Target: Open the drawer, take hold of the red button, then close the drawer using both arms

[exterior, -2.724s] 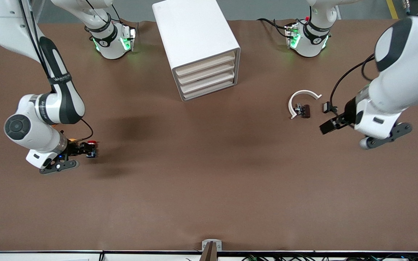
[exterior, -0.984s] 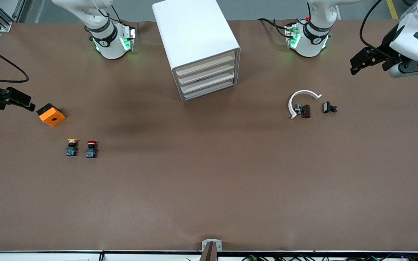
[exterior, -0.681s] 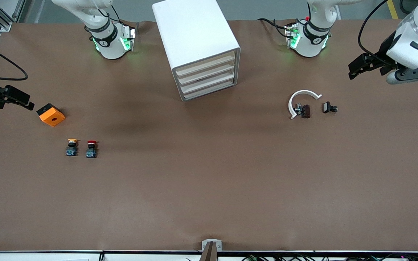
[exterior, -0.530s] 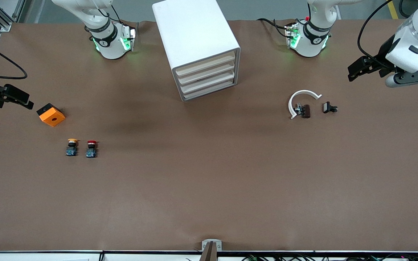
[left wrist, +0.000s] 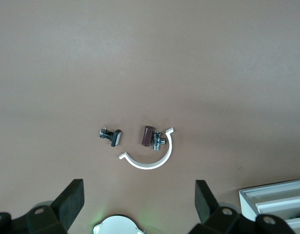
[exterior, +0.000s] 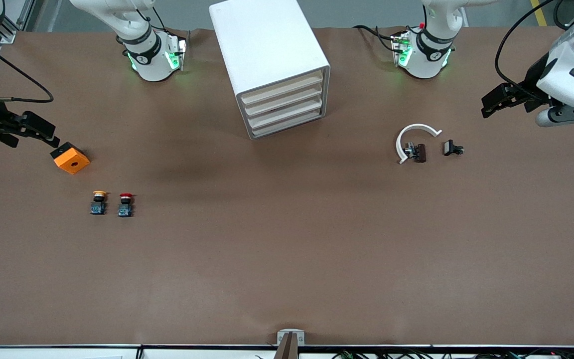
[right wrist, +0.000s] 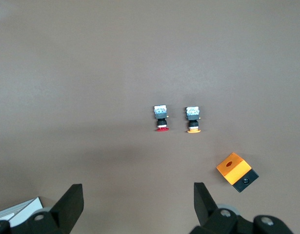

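The white cabinet [exterior: 267, 55] stands at the robots' edge of the table with all four cream drawer fronts [exterior: 283, 105] shut. The red-capped button [exterior: 125, 204] stands on the table toward the right arm's end, beside the yellow-capped button [exterior: 99, 203]. Both show in the right wrist view, the red one [right wrist: 162, 118] and the yellow one [right wrist: 192, 120]. My right gripper [exterior: 48, 135] [right wrist: 137, 192] is open and empty, up beside the orange cube [exterior: 70, 158]. My left gripper [exterior: 489, 103] [left wrist: 138, 190] is open and empty, up over the left arm's end of the table.
A white half-ring clip [exterior: 415, 137] [left wrist: 152, 158], a brown cylinder [left wrist: 148, 136] and a small black part [exterior: 452, 148] [left wrist: 112, 136] lie toward the left arm's end. The orange cube also shows in the right wrist view [right wrist: 236, 171]. The arm bases [exterior: 152, 57] stand on either side of the cabinet.
My right gripper has left the red button, gone out to the table's edge and now edged back toward the orange cube. My left gripper has drawn away from the small parts. The buttons have not moved.
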